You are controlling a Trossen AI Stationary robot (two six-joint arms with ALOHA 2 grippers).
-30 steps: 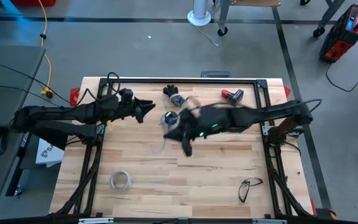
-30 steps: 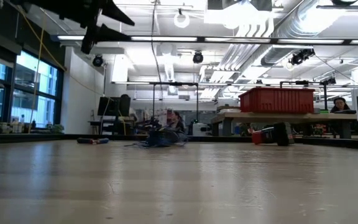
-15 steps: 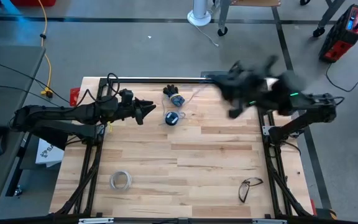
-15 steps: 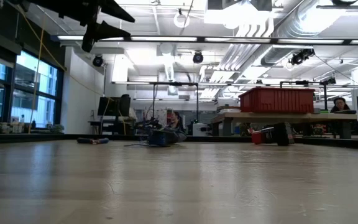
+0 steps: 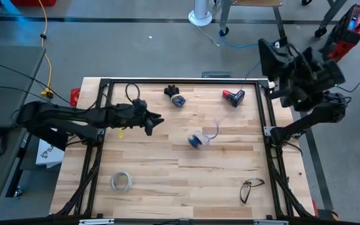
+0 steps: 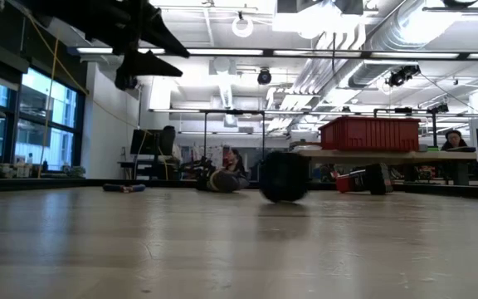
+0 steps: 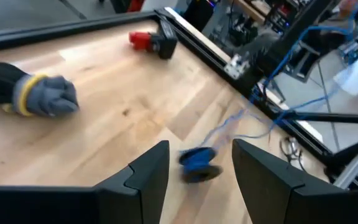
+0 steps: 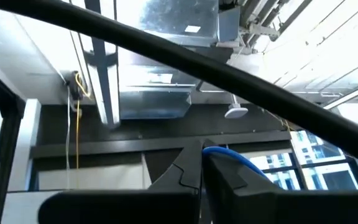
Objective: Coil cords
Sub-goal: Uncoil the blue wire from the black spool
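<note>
Near the middle of the counter (image 5: 217,169), your dark blue spool (image 5: 195,140) lies with its thin bluish wire (image 5: 212,134) trailing off toward the right side. Your left claw (image 5: 157,122) hovers above the wood to the spool's left, fingers (image 7: 146,169) spread apart, holding nothing and touching nothing; the spool shows between them in the left wrist view. Your right claw (image 8: 202,167) is raised up beyond the counter's far right corner, pointing toward the ceiling, fingers pressed together on a blue strand of the wire. A red and black battery (image 5: 234,96) and a grey glove (image 5: 175,95) lie along the far edge.
</note>
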